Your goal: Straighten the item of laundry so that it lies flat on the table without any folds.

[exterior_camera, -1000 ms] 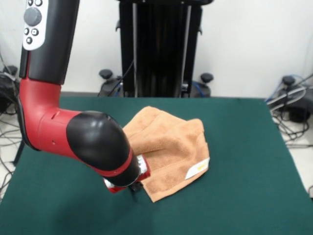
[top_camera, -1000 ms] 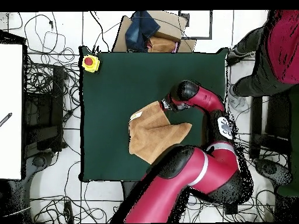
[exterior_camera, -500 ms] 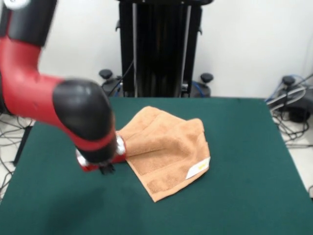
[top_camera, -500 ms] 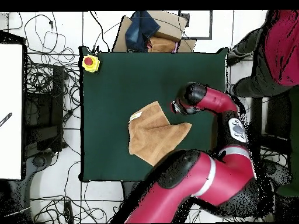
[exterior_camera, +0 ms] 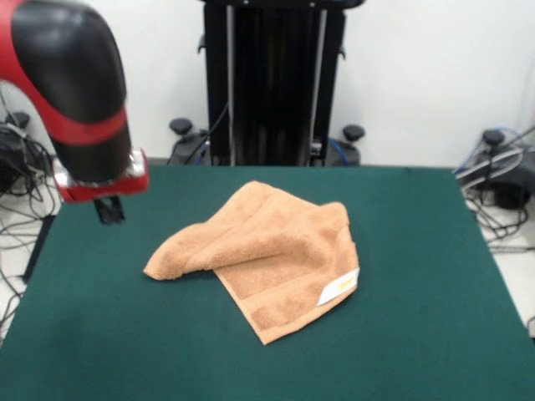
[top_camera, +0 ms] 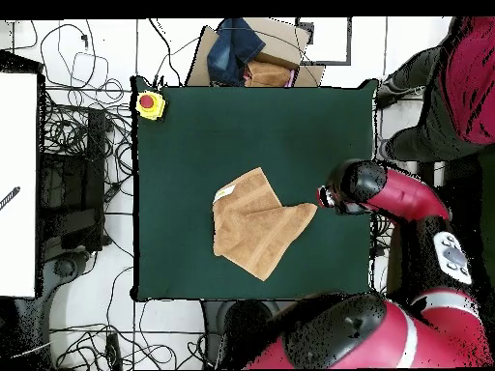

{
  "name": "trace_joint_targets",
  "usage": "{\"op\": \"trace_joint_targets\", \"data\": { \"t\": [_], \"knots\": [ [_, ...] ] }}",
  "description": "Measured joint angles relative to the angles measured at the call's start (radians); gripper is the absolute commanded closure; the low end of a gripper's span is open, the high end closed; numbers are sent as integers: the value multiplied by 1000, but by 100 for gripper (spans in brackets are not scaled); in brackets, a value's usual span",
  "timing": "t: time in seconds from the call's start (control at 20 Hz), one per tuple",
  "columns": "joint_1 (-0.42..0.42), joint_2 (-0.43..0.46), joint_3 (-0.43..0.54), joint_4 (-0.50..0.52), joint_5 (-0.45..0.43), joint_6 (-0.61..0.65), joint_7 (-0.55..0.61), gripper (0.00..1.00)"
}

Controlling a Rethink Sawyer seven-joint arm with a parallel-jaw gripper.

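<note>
The peach-orange towel (exterior_camera: 267, 246) lies near the middle of the green table (exterior_camera: 418, 334), partly folded over itself. One corner (exterior_camera: 156, 269) is drawn out to the left, and the white label (exterior_camera: 338, 289) sits at its right front edge. My gripper (exterior_camera: 109, 210) hangs above the table's left part, apart from the towel and holding nothing. In the overhead view the towel (top_camera: 253, 224) lies mid-table (top_camera: 193, 145), and the gripper (top_camera: 323, 200) is just right of its pointed corner.
The black pedestal (exterior_camera: 272, 83) stands behind the table. A yellow box with a red button (top_camera: 149, 103) sits at a table corner. A cardboard box with dark cloth (top_camera: 247, 50) lies beyond the far edge. A person (top_camera: 454, 87) stands at the upper right.
My arm has risen and swung from the towel's front corner to the table's left side in the front view. A towel corner now lies drawn out to the left, free of the gripper.
</note>
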Motion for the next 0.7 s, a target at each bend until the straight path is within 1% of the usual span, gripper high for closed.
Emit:
{"op": "trace_joint_targets", "data": {
  "t": [0.1,0.25,0.35,0.4,0.7],
  "knots": [
    [-9,-25,-8,40,0,-67,0,100],
    [-20,-22,-8,63,0,-144,0,100],
    [-36,-3,-9,77,0,-230,0,100],
    [-50,19,-11,86,-7,-306,0,100],
    [-77,103,-38,95,-69,-495,0,100]
  ]
}}
